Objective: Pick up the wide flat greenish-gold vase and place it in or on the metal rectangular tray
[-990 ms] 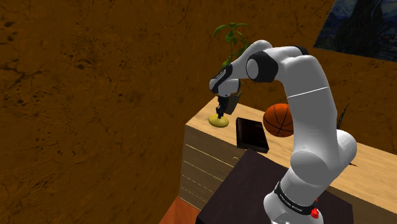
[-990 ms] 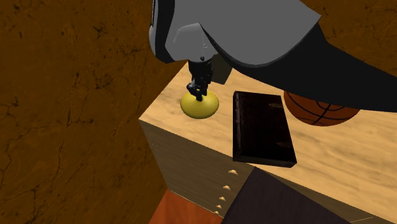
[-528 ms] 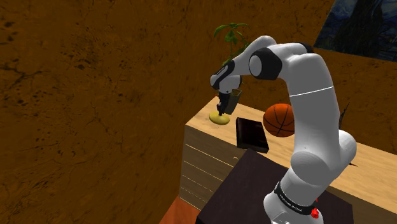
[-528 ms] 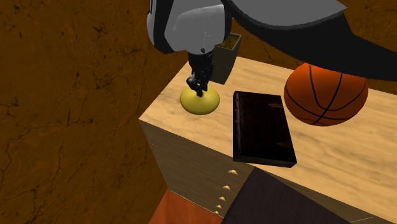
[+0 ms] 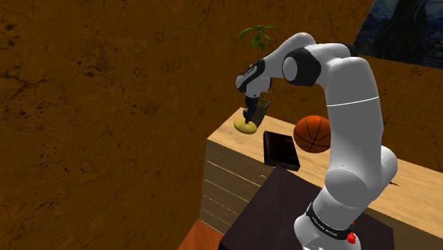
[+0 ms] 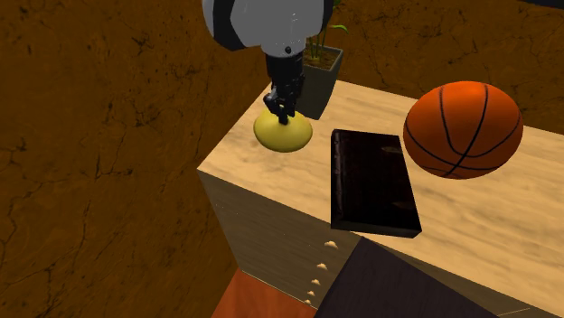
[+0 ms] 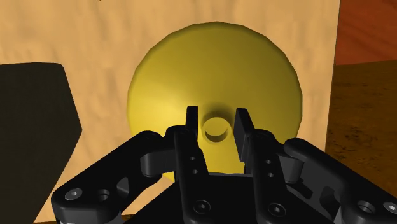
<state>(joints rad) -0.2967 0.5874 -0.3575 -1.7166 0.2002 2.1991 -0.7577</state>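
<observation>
The wide, flat greenish-gold vase (image 6: pixel 283 134) (image 5: pixel 246 128) hangs just above the wooden cabinet top near its far corner. My black gripper (image 6: pixel 283 110) (image 5: pixel 248 119) comes straight down onto it. In the wrist view the gripper (image 7: pixel 216 130) is shut on the vase's short neck, with the fingers (image 7: pixel 191 130) clasping it on either side and the golden body (image 7: pixel 213 70) spreading out below. The dark rectangular tray (image 6: pixel 372 181) (image 5: pixel 280 149) lies on the cabinet top just beside the vase, toward the second exterior view's right. A plant's dark pot (image 7: pixel 32 127) shows beside the gripper.
An orange basketball (image 6: pixel 463 129) (image 5: pixel 312 133) rests beyond the tray. A potted plant (image 6: pixel 318 68) (image 5: pixel 258 42) stands right behind the vase. The cabinet edge (image 6: pixel 217 167) drops off close to the vase. Brown walls surround the corner.
The gripper has risen a little with the vase held in it, lifting it off the cabinet top. The arm's upper links have swung up and out of the second exterior view.
</observation>
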